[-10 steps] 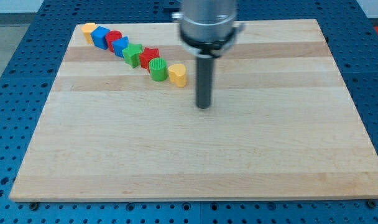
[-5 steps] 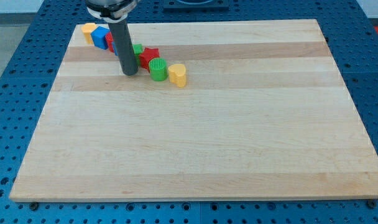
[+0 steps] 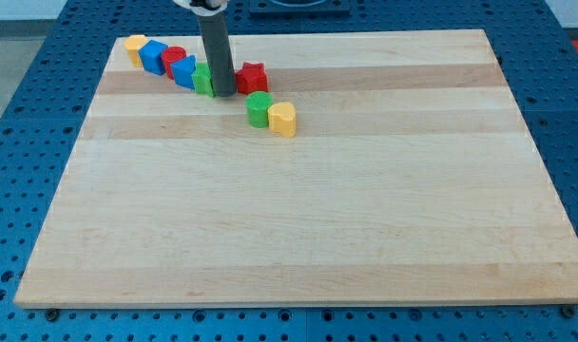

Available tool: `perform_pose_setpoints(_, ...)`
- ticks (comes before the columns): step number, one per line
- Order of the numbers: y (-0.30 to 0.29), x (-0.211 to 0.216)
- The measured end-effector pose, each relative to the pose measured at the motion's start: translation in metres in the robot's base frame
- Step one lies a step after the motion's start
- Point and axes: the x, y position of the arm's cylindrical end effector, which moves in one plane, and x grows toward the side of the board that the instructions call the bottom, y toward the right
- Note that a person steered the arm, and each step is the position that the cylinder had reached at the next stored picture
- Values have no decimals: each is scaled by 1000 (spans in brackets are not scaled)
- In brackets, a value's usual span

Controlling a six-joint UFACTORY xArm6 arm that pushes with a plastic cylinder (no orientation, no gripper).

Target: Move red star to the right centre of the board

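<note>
The red star [image 3: 253,77] lies near the board's top, left of centre. My tip [image 3: 222,92] stands right against its left side, between it and a green block [image 3: 203,80] whose shape the rod partly hides. A green cylinder [image 3: 260,109] and a yellow heart [image 3: 283,120] sit just below and right of the star, touching each other.
A row runs to the top left corner: a blue block [image 3: 183,71], a red cylinder [image 3: 173,58], a blue cube [image 3: 155,56], a yellow block [image 3: 135,45]. The wooden board [image 3: 365,209] lies on a blue pegboard.
My tip swung from right of the row to its middle, then moved right against the red star. The star, green cylinder and yellow heart have shifted right.
</note>
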Motion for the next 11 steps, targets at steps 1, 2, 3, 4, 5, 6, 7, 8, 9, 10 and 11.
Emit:
perform_pose_setpoints(1,6,-13)
perform_pose_setpoints(2,28,-14)
perform_pose_setpoints(3,50,-8)
perform_pose_setpoints(4,76,3)
perform_pose_setpoints(5,106,22)
perform_pose_setpoints(6,135,42)
perform_pose_setpoints(7,163,60)
perform_pose_setpoints(8,197,76)
perform_pose_setpoints(9,209,83)
perform_pose_setpoints(10,166,78)
perform_pose_setpoints(11,162,56)
